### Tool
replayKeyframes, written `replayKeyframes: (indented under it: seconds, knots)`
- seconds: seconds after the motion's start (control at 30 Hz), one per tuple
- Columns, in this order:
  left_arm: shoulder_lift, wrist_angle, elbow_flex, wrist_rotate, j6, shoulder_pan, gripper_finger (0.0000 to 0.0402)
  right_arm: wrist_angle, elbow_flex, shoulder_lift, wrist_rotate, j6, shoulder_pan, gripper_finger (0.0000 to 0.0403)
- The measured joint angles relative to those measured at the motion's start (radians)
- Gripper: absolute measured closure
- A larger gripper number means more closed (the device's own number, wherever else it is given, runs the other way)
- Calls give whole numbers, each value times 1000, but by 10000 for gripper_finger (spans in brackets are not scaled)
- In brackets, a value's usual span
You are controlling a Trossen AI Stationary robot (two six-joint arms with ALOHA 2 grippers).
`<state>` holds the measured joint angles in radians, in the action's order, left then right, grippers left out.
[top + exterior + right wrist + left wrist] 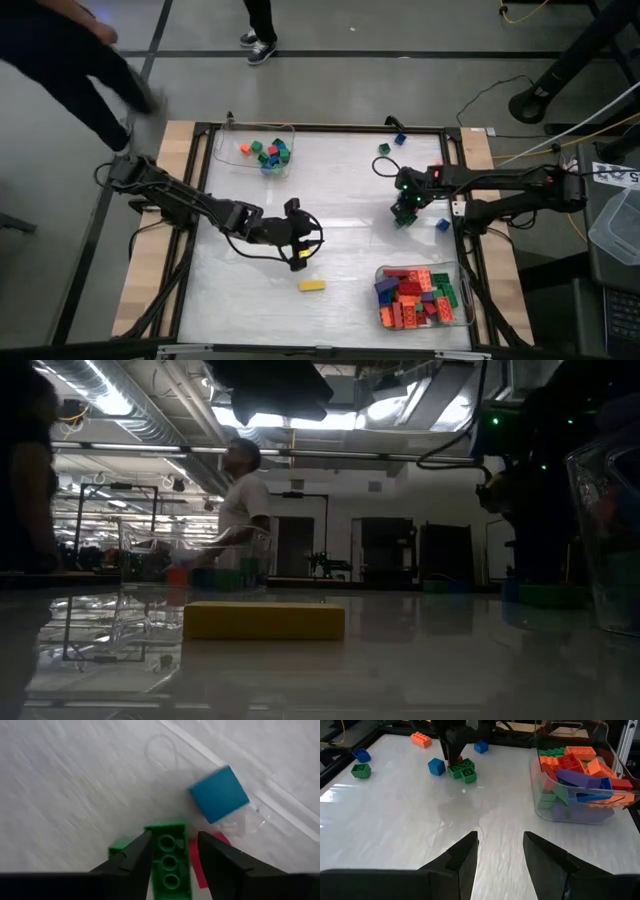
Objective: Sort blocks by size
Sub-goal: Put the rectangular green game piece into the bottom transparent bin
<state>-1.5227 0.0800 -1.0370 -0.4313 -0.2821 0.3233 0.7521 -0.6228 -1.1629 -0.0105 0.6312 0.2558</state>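
Right hand (172, 857) reaches down over a long green brick (169, 865), its two fingers set one on each side of the brick's long faces but still part open and above it; a blue cube (219, 794) lies just beside this brick, and a red piece (200, 865) shows under the far finger. Left hand (500, 852) hovers over bare tabletop (340, 200) near the middle, fingers parted to a moderate gap and holding nothing, with a long yellow brick (311, 285) lying just beside it. Sorting appears well advanced but unfinished: the tray (462, 268) at the near right holds a heap of long red, orange, green, blue and purple bricks, and the tray (222, 152) at the far left holds a few small cubes. Left to sort are the yellow brick, the green cluster under the right hand, and several loose cubes scattered across the far right of the tabletop. All bricks are studded plastic, bright and hard-edged.
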Motion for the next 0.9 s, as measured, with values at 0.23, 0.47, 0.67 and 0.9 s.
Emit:
replayKeyframes:
  seconds: [0.23, 0.47, 0.67, 0.9]
  knots:
    - [0, -9, 0, 0, 1, 0, 257, -29, 35, 0, 1, 2, 0, 244]
    - [0, -13, 0, 0, 1, 0, 257, -85, 54, 0, -2, 0, 0, 244]
    - [0, -13, 0, 0, 1, 0, 257, -102, 82, 0, -8, 0, 0, 244]
    - [0, -12, 0, 0, 5, 0, 257, -116, 105, 0, -7, 0, 0, 244]
